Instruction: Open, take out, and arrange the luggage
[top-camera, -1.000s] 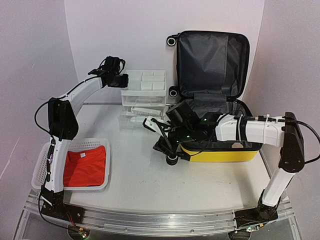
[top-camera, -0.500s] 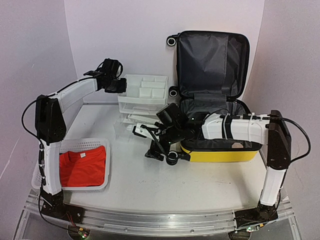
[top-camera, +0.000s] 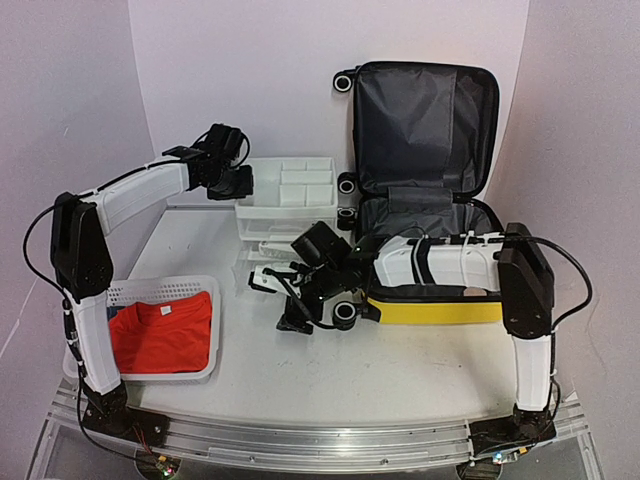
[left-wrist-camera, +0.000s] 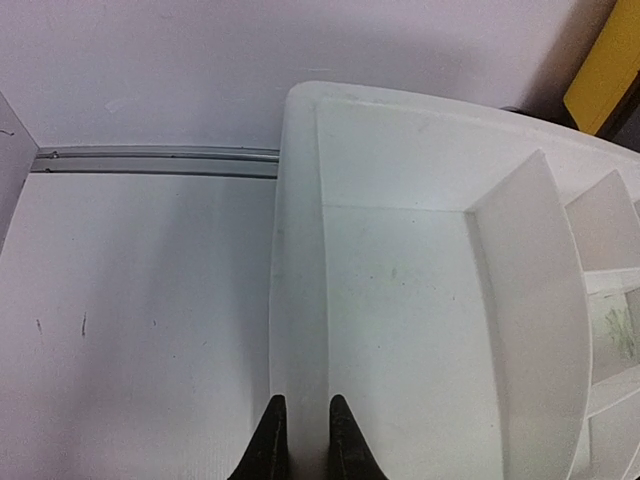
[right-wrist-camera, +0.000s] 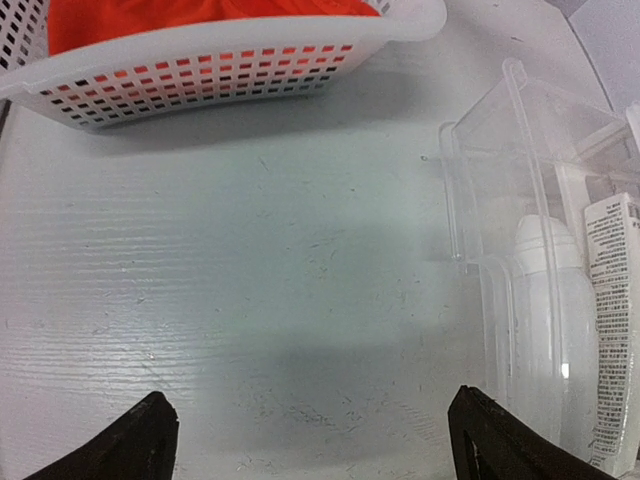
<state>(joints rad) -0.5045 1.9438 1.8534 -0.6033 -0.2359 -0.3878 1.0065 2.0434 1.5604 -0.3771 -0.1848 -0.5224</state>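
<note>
The luggage (top-camera: 440, 311) lies open at the right. Its yellow shell rests flat on the table and its grey-lined lid (top-camera: 425, 120) stands upright against the back wall. A sliver of the yellow shell (left-wrist-camera: 606, 60) shows in the left wrist view. My right gripper (top-camera: 277, 300) hovers low over the table just left of the luggage, open, with nothing between its fingertips (right-wrist-camera: 315, 440). At the back, my left gripper (top-camera: 236, 181) is shut on the left rim of the white drawer unit (top-camera: 290, 185), one finger on each side of the rim (left-wrist-camera: 305, 440).
A white mesh basket (top-camera: 70, 345) holding a red cloth (top-camera: 165, 335) sits at the near left, and its wall (right-wrist-camera: 200, 65) shows ahead of the right gripper. A clear pulled-out drawer (right-wrist-camera: 540, 270) with a white bottle and a tube lies in front of the drawer unit.
The right gripper moved left, away from the luggage, and opened wide. The left gripper closed on the drawer unit's rim, and the unit shifted slightly.
</note>
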